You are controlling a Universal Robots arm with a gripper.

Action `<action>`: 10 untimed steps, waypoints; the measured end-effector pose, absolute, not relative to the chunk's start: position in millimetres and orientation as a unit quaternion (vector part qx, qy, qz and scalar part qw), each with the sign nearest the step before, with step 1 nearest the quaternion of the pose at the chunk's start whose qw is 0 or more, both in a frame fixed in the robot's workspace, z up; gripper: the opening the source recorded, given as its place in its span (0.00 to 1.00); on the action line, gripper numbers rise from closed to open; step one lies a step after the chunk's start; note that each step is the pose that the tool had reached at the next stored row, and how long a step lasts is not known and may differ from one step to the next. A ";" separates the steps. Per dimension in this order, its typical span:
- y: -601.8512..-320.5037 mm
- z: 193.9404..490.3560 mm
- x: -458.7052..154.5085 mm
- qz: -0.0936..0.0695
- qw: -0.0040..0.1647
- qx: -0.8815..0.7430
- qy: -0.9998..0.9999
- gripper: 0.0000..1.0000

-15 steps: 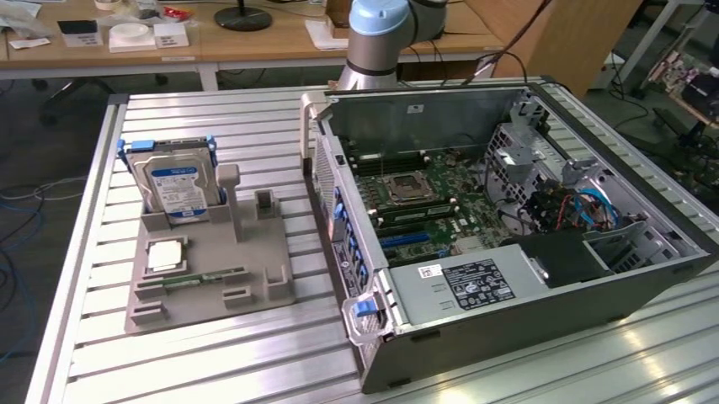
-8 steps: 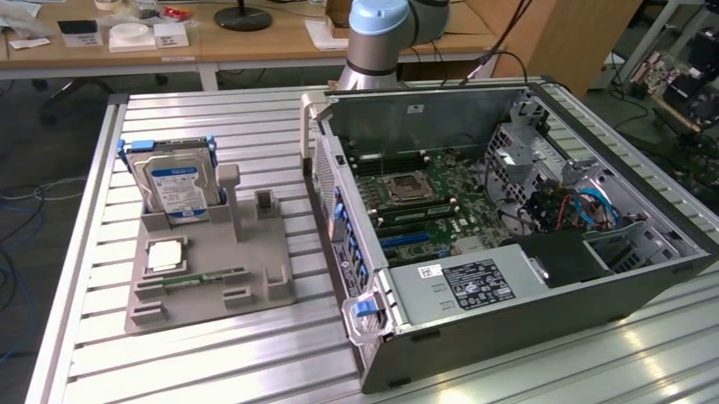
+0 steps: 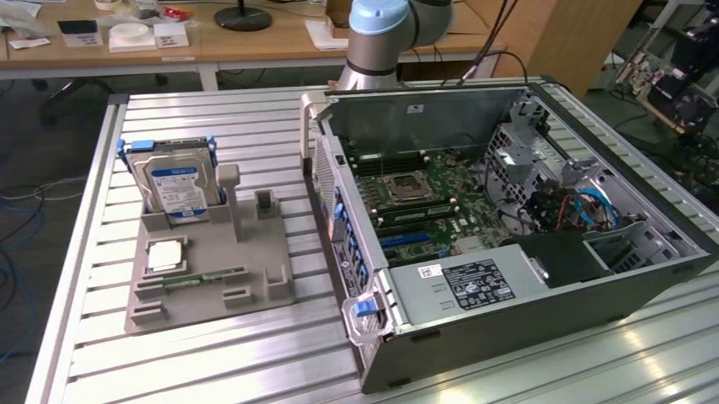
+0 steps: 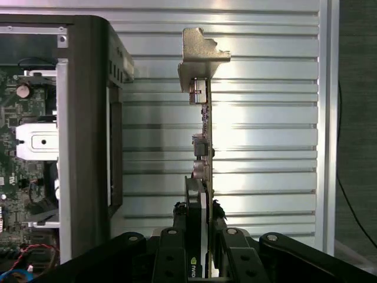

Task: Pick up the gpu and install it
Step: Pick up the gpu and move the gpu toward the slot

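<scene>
one gpu [image 4: 203, 135] gripped edge-on by one gripper [image 4: 200, 239]
the card is clamped between two closed fingers [image 4: 177, 242], its one silver bracket [image 4: 197, 56] at the far end; it is held over the slatted table [image 4: 265, 147], just beside one open computer case [image 4: 88, 118]. one hard drive [image 3: 174, 181] is seen standing in one grey holder [image 3: 208, 278].
</scene>
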State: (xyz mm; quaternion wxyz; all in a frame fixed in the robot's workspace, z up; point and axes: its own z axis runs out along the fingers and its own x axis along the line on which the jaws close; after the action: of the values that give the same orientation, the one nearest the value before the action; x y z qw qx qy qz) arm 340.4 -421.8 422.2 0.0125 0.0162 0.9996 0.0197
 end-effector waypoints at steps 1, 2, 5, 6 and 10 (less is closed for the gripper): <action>-421.9 422.3 335.9 0.020 0.013 0.016 1.000 0.26; -421.9 422.3 331.4 0.020 0.013 0.016 1.000 0.26; -421.9 422.3 317.6 0.020 0.013 0.016 1.000 0.26; -421.9 422.3 313.2 0.020 0.013 0.016 1.000 0.26; -421.9 422.3 295.2 0.020 0.013 0.016 1.000 0.26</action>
State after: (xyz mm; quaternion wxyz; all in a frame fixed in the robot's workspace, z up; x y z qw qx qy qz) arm 295.2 -421.9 422.3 0.0125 0.0162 0.9996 0.0196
